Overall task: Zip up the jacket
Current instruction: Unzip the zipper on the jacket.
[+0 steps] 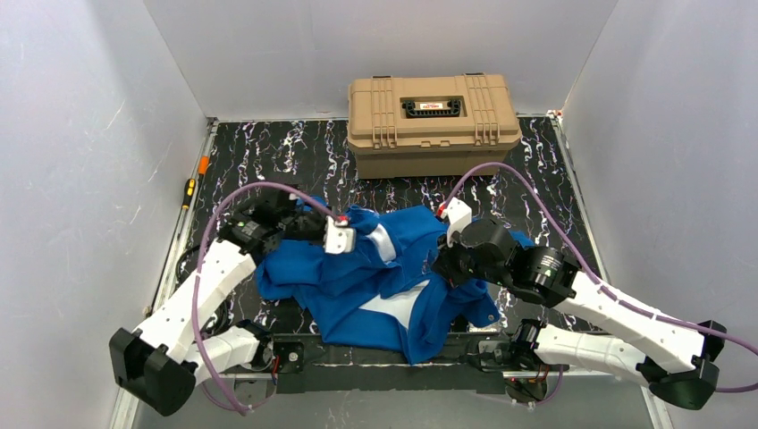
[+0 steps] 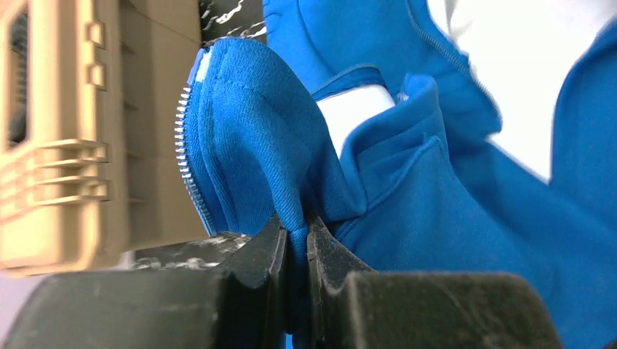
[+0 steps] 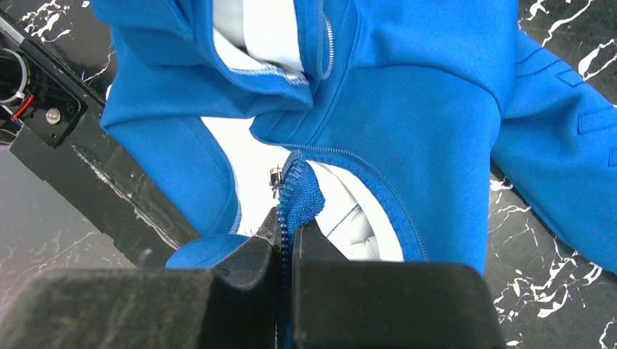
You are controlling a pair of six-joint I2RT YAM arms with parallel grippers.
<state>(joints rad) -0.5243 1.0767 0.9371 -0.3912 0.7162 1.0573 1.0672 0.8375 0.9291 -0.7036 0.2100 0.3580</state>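
1. The jacket (image 1: 384, 286) lies crumpled and open on the bench (image 1: 295, 152), from centre toward 6 o'clock, with its pale lining showing. The tan case (image 1: 433, 125) stands apart at 12 o'clock.
2. The left gripper (image 2: 297, 243), at the jacket's 10 o'clock edge, is pinched closed on a raised fold of blue cloth beside the zipper teeth (image 2: 185, 153).
3. The right gripper (image 3: 286, 240), at the jacket's 3 o'clock side, is clamped tight on another zipper edge, with the small metal pull (image 3: 275, 177) just beyond its tips.
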